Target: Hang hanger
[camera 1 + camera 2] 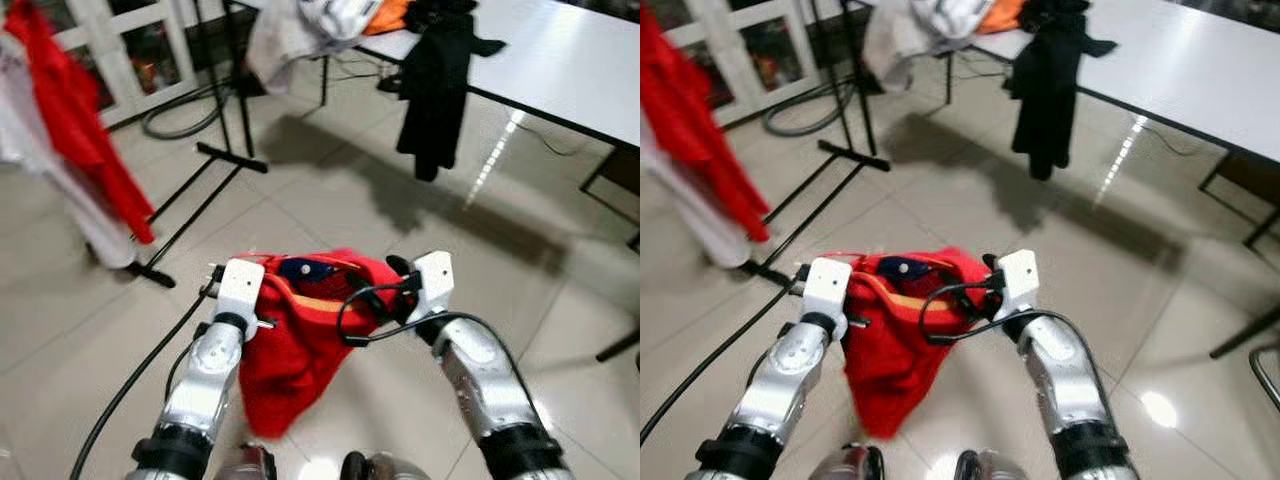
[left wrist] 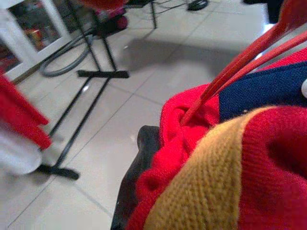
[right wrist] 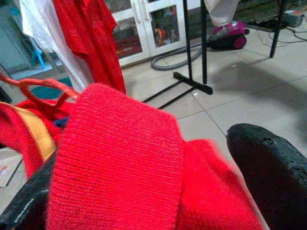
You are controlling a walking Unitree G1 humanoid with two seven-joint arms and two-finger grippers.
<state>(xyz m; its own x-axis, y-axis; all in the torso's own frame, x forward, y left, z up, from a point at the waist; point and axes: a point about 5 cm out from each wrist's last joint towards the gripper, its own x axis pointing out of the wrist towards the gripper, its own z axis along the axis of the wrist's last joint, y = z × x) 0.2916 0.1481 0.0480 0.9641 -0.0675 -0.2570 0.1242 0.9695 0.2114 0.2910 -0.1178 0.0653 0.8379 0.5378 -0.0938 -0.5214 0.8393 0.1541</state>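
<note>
The left arm held a red sweater (image 1: 290, 345) low in the frame's centre. A black garment (image 1: 433, 85) hung off the table (image 1: 560, 60) at upper right.

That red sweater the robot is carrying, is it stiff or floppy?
Probably floppy: the red sweater sags in folds below both pincers. Its thick knit looks soft, so likely not slippery. The red hanger inside seems to be the only stiff part.

A pale tiled floor (image 1: 330, 190) lay glossy under the lights. The black feet of a clothes rack (image 1: 205, 175) stood on it, with a grey hose (image 1: 180, 115) coiled just behind. A white table (image 1: 560, 60) stood to the right; white and orange clothes (image 1: 330, 25) were heaped on it, and a black garment (image 1: 435, 90) hung over its edge
</note>
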